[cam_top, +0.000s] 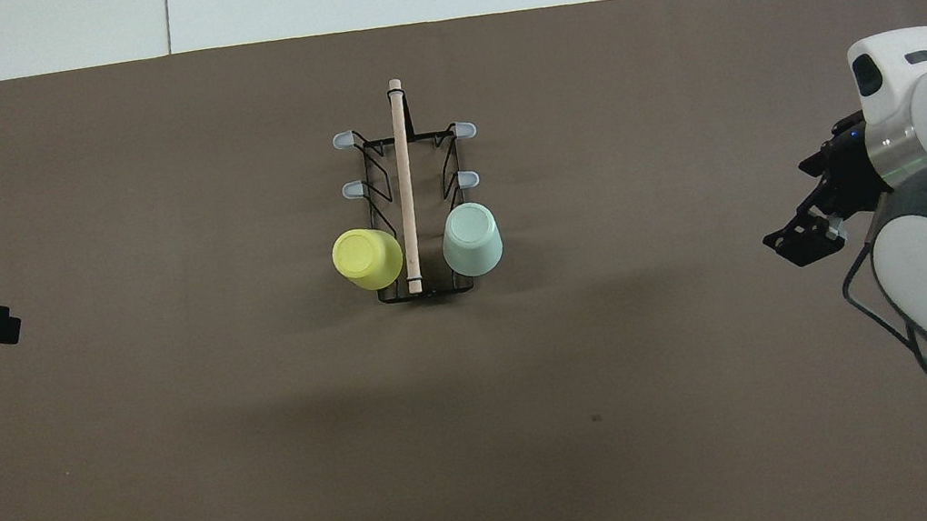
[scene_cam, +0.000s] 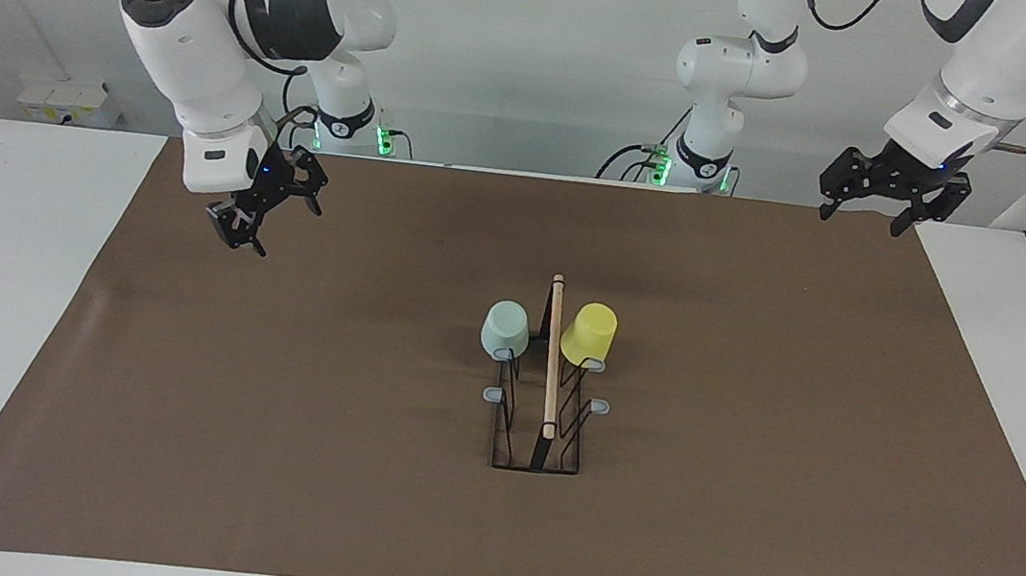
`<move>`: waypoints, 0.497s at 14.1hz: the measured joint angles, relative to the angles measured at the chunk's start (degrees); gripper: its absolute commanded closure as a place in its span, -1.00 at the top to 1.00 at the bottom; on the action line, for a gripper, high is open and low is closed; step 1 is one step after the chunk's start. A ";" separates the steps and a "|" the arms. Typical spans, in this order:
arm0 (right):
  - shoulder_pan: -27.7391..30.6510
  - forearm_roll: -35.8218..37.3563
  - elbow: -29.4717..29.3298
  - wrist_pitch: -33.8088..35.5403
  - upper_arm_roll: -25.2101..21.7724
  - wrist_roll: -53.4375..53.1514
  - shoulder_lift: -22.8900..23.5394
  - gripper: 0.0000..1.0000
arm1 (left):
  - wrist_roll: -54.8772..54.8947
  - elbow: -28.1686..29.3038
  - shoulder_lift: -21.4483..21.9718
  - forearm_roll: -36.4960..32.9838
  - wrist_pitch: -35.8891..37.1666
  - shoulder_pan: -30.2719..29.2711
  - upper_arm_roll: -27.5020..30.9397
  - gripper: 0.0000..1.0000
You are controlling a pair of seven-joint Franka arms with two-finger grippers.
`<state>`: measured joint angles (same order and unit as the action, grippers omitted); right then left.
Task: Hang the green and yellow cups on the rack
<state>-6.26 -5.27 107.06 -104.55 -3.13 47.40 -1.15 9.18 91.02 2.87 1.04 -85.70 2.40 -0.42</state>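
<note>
On rack (scene_cam: 541,426): mint, yellow cups (scene_cam: 588,333) inverted

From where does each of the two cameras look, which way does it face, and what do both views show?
Facing view: high across the table, facing the robots; both arms show, right gripper and left gripper raised and open.
Overhead view: high above the robots' end, looking steeply down; the right arm and the left gripper's tip show.
Shared: the rack with green cup and yellow cup hung on it.
</note>
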 measured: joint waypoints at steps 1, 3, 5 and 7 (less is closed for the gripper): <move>-0.77 0.01 0.08 0.10 -1.71 -1.22 0.00 1.00 | -0.39 0.00 0.02 0.00 0.00 0.00 0.00 1.00; -0.95 0.47 0.00 1.51 -2.51 -10.87 -0.40 1.00 | -0.59 0.00 0.04 0.00 0.00 0.01 0.00 1.00; -1.25 3.04 -0.04 1.99 -1.67 -25.65 -1.14 1.00 | -0.61 0.00 0.07 0.00 0.00 0.10 -0.01 1.00; -0.82 4.03 -0.13 2.00 0.37 -33.13 -1.46 1.00 | -0.66 0.00 0.08 0.00 0.00 0.13 0.19 1.00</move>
<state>-7.09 -1.23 106.94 -102.55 -2.76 14.27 -2.61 8.52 91.02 2.95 1.04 -85.71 2.53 -0.23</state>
